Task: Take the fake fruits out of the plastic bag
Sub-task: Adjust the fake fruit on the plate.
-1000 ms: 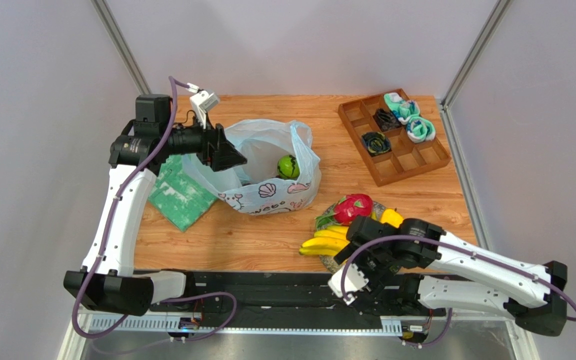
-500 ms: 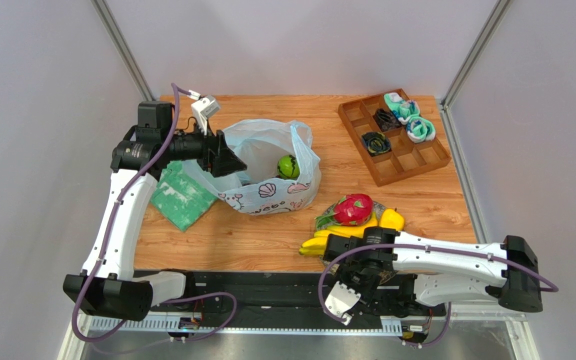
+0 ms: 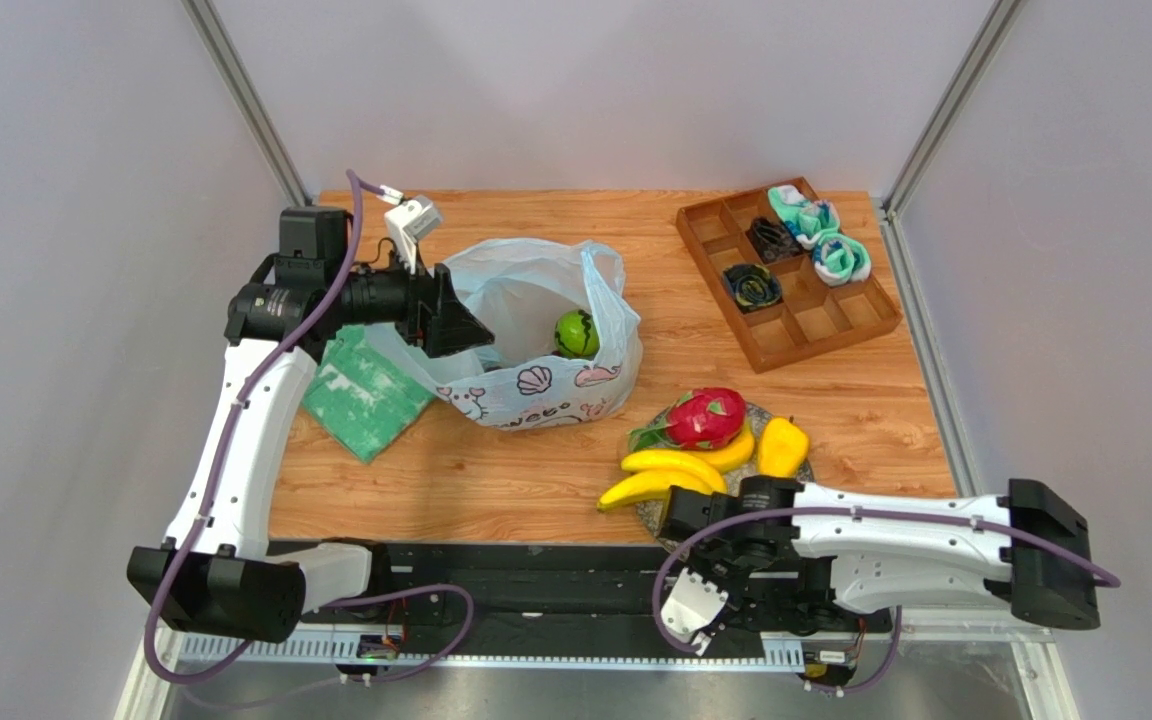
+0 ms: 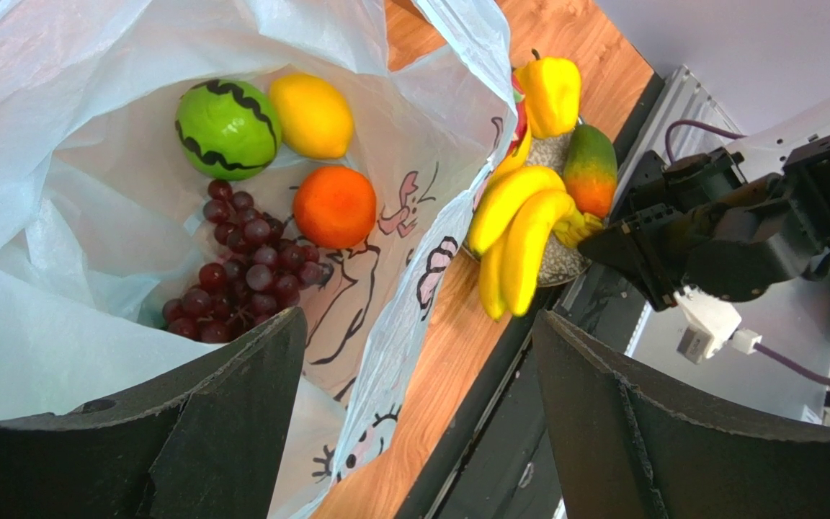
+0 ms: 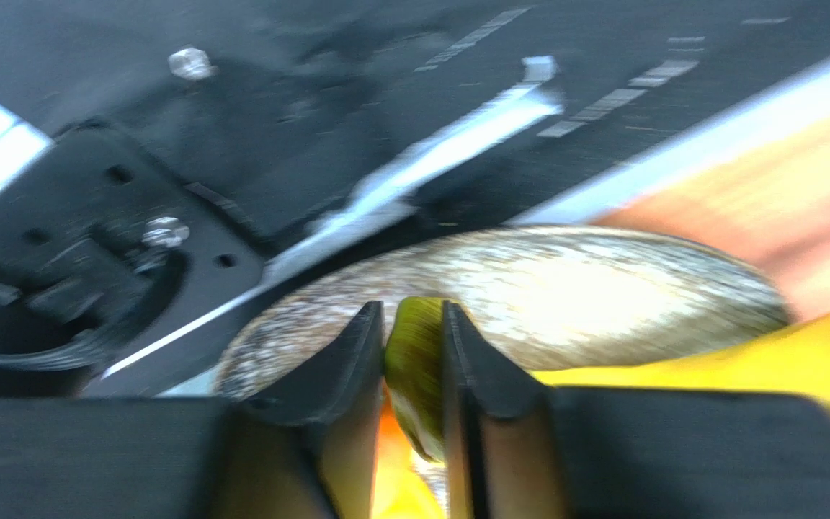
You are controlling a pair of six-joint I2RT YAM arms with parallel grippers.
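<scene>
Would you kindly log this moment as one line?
left gripper open at pale-blue plastic bag | right gripper narrow, grip unclear, at stem end of yellow plastic bananas

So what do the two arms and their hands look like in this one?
The left arm and right arm have white links with black joints and bases. A purple cable runs along each. Each wrist carries a small white camera block. The left hand and right hand each have two matte black, wedge-shaped fingers. I see no markings.
</scene>
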